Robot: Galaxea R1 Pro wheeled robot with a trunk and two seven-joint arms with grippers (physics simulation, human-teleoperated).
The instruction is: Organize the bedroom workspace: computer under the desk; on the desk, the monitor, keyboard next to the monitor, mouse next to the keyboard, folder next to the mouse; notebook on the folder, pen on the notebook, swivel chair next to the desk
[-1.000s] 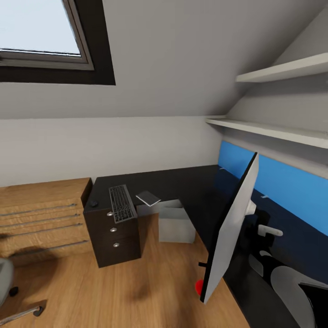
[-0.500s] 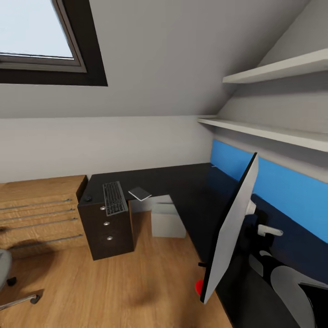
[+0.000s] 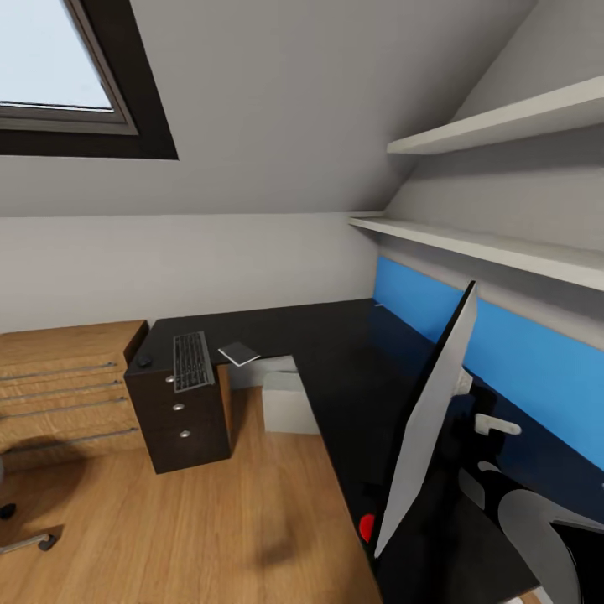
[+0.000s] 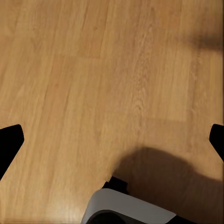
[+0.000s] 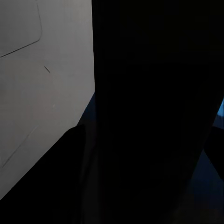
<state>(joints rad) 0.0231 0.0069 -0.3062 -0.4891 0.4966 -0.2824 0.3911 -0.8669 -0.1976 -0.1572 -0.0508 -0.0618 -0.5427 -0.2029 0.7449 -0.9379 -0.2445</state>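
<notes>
The monitor [image 3: 429, 419] hangs tilted and edge-on over the near arm of the black desk [image 3: 335, 352], its pale back facing me, with my right arm [image 3: 524, 520] just behind it. That grey back [image 5: 42, 93] sits close in front of the right wrist camera, and the fingers are lost in the dark. On the desk's far end lie the keyboard [image 3: 191, 361], the small black mouse [image 3: 144, 361] and the notebook [image 3: 239, 353]. The computer [image 3: 285, 404] stands on the floor under the desk. My left gripper [image 4: 112, 140] is open over bare wood floor. One castor leg of the swivel chair [image 3: 25, 541] shows at the lower left.
A light-wood drawer chest [image 3: 59, 394] stands against the wall beside the desk's black drawers [image 3: 178, 411]. Two white shelves [image 3: 486, 243] run above the blue back panel [image 3: 503, 352]. A roof window [image 3: 59, 75] is at the upper left.
The whole view has shifted, so the desk end, chest and computer sit further left in the picture. The monitor keeps its place in the view, moving with me.
</notes>
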